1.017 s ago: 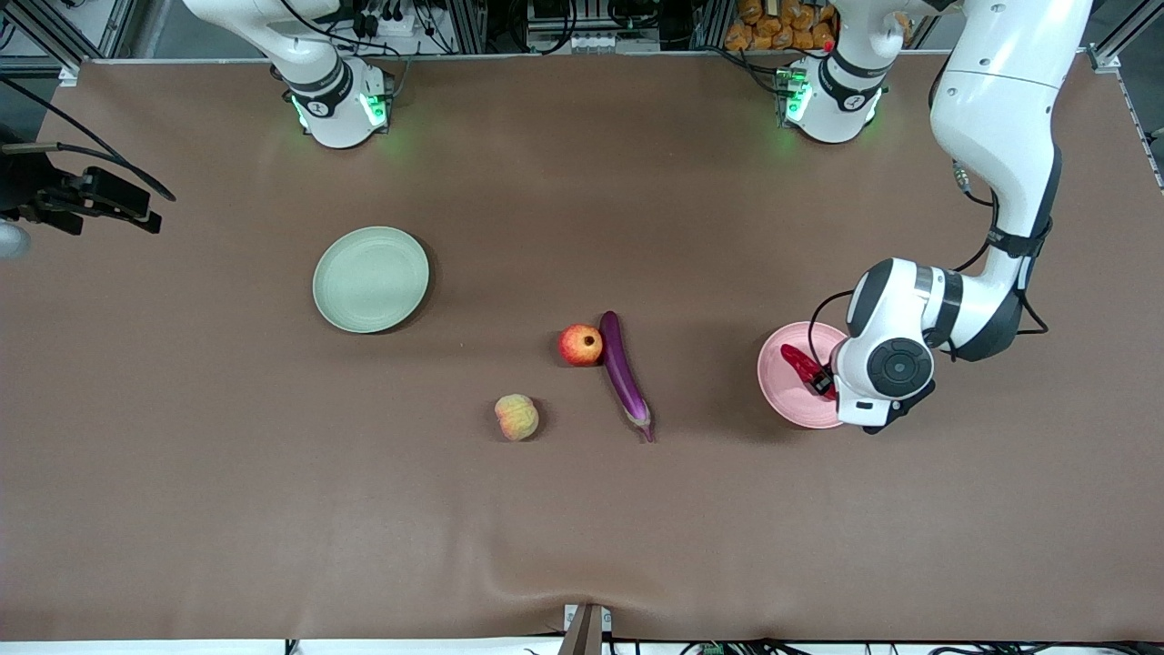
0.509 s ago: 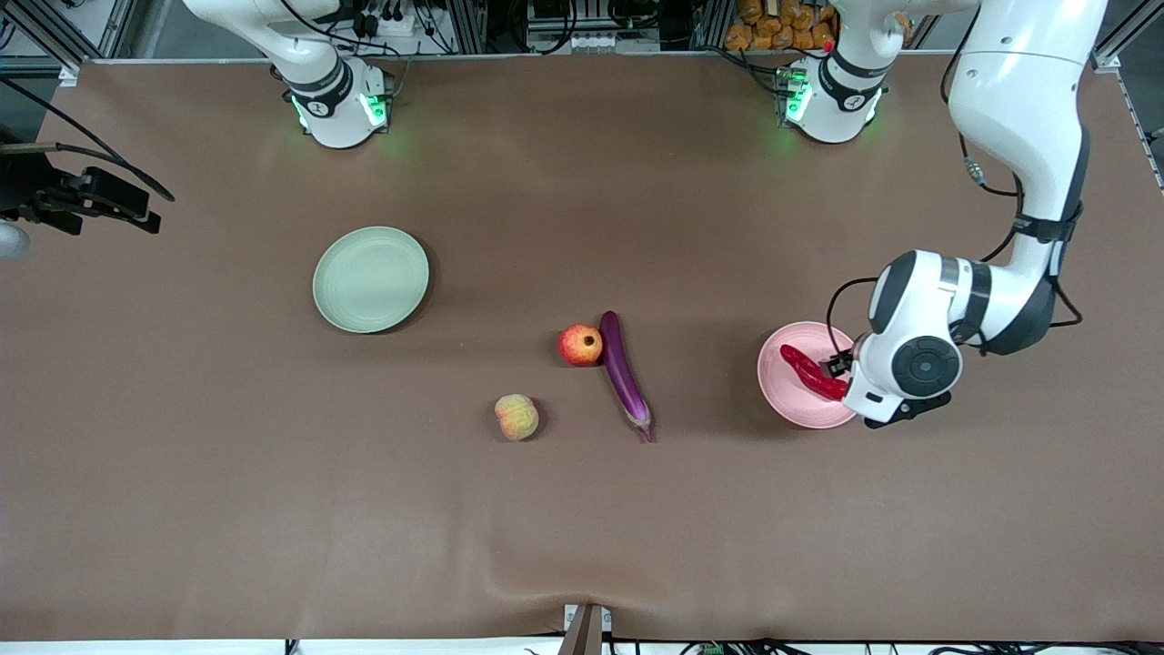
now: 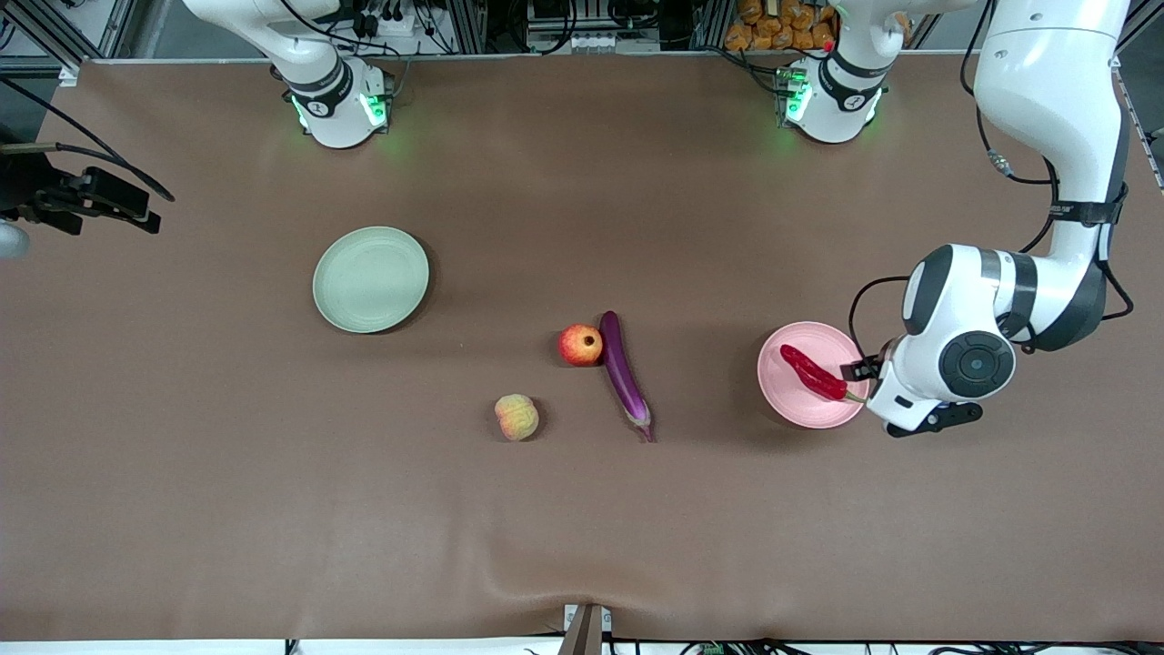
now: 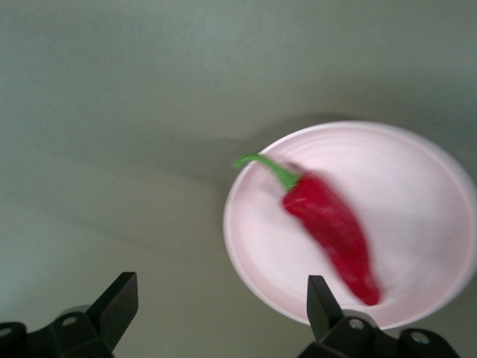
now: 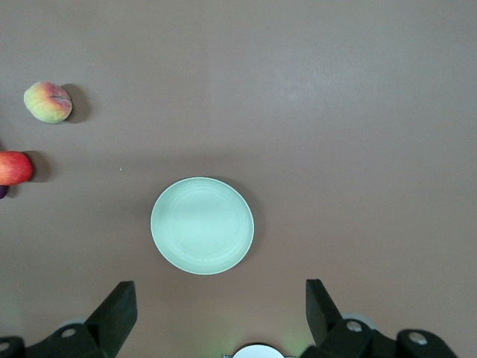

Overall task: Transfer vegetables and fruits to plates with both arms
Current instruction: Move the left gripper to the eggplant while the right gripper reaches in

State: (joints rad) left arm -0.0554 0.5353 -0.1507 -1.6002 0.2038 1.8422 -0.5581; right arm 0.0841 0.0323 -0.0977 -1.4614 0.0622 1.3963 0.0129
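Starting at the right arm's end of the counter [image 3: 182,455], the pale green plate [image 3: 371,279] sits bare, and the right tool [image 5: 218,317] hangs high over it, waiting, its fingers [image 5: 119,309] spread wide with nothing between them. Moving along, the peach [image 3: 516,417] rests alone, nearer the front camera than the pomegranate [image 3: 580,345]. That round fruit sits right against the eggplant [image 3: 624,374], whose long axis runs mostly toward and away from the front camera, tilted a touch, rounded end pointing toward the robots' bases and stem end toward the camera. On to the left arm's end: the pale pink plate [image 3: 798,393] carries the chili pepper [image 3: 813,373], lying diagonally across it, green stem aimed at the plate's rim on the left arm's side and slightly nearer the camera, pointed red tip aimed the reverse way, toward the bases. The left tool [image 4: 223,313] hovers over the counter just beside that rim, fingers [image 4: 322,300] parted and gripping nothing.
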